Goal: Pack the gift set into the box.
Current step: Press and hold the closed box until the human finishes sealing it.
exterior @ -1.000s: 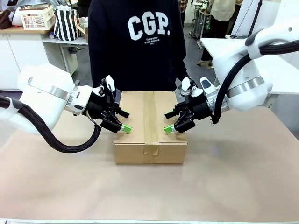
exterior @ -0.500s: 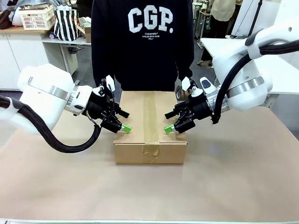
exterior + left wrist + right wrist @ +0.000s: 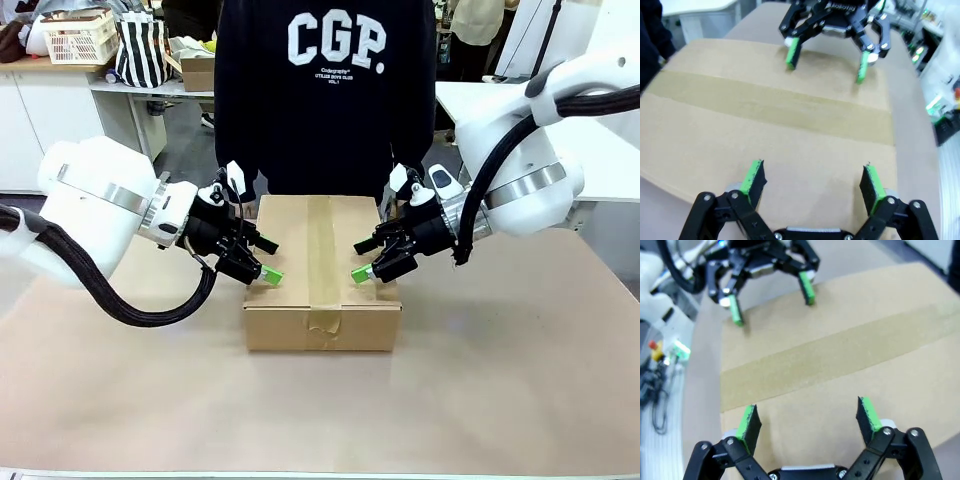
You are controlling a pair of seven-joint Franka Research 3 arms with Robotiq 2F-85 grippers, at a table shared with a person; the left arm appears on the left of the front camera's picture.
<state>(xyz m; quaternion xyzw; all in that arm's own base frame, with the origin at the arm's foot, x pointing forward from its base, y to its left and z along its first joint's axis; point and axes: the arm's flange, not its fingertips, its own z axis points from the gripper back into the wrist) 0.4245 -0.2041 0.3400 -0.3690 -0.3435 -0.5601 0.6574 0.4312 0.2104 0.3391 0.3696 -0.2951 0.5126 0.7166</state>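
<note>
Box: we see the box (image 3: 322,270) sitting in the middle of the surface (image 3: 500,380), just in front of the person (image 3: 325,90) standing at the far side.
Flaps: all shut flat, with a strip of brown tape (image 3: 322,262) running along the centre seam and folded down over the near wall.
Gift set: none of it shows anywhere on the surface, so we judge it is already inside, though we cannot see into the closed box.
Left tool: the left tool (image 3: 262,272) hangs over the box's left edge, fingers spread apart and empty; its own wrist view shows both green pads above bare cardboard.
Right tool: the right tool (image 3: 362,270) hangs over the right part of the lid, fingers likewise apart, gripping nothing.
Contact: we cannot tell whether either tool's tips touch the lid.
Done: packing, closing and taping look finished to us.
Left: at most pressing the lid or tape down, or pulling both arms clear.
</note>
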